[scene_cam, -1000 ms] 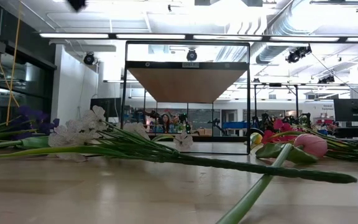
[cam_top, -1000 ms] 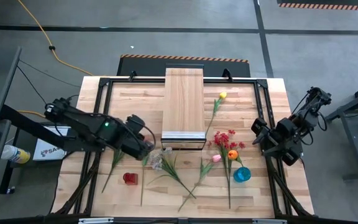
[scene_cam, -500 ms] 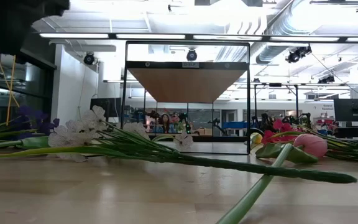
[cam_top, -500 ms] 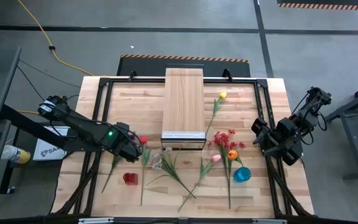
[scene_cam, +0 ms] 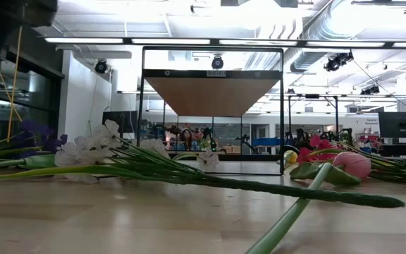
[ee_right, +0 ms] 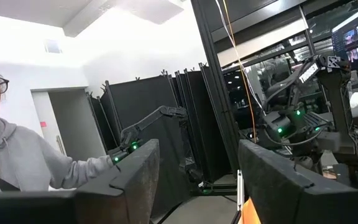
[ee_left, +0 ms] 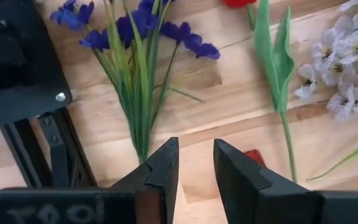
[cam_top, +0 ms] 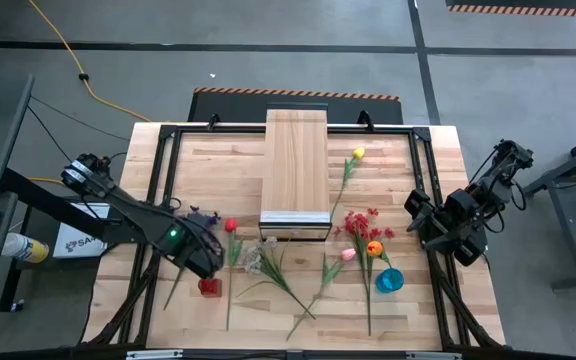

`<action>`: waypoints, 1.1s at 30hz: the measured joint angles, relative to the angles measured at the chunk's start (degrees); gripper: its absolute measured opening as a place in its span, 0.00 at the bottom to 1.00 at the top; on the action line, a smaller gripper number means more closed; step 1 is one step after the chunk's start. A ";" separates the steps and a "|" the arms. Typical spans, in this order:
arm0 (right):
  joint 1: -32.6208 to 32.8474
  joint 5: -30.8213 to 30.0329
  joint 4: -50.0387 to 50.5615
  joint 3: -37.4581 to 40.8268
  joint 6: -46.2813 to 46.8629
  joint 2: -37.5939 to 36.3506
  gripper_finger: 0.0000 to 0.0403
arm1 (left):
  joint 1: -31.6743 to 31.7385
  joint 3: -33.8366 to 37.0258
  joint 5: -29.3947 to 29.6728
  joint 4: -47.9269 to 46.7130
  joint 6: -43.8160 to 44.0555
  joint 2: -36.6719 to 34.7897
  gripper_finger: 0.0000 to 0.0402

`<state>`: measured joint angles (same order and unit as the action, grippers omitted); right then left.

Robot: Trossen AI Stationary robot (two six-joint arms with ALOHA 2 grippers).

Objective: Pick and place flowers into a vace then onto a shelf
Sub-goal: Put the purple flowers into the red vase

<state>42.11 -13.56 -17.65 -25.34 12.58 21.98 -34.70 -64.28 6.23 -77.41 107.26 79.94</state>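
Left pincer point(cam_top: 206, 268) has shifted back from the shelf point(cam_top: 296, 170); now slightly open, empty, purple spray point(ee_left: 138, 37) just ahead.

Even overhead light, soft shadows. Low view: ceiling strip lights point(scene_cam: 210, 40) glare across top; nearest stem point(scene_cam: 287, 219) blurred. Wrist views' fingers out of focus.

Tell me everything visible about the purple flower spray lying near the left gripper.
The purple small-blossom spray has deep violet-blue blossoms on thin green stems with narrow grass-like leaves, apparently plastic. It lies flat on the pale slatted wooden tabletop, stems gathered toward the open left gripper, which does not hold it. A red tulip's green stem lies beside it, apart.
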 joint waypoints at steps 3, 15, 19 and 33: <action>0.00 0.00 0.00 0.00 0.00 0.00 0.51 | -1.03 0.01 -0.64 0.38 0.94 0.00 0.33; 0.00 0.00 0.00 -0.05 0.31 0.00 0.53 | -1.44 0.01 -0.80 2.34 0.97 0.09 0.33; 0.00 0.00 0.00 -0.09 0.37 0.00 0.51 | -1.44 0.01 -0.77 1.03 0.98 0.09 0.33; 0.00 0.00 0.00 -0.09 0.22 0.00 0.54 | -1.36 0.01 -0.82 -0.80 0.09 0.09 0.39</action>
<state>42.11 -13.56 -17.65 -25.43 12.80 21.98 -36.05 -64.27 5.41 -78.21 107.35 80.03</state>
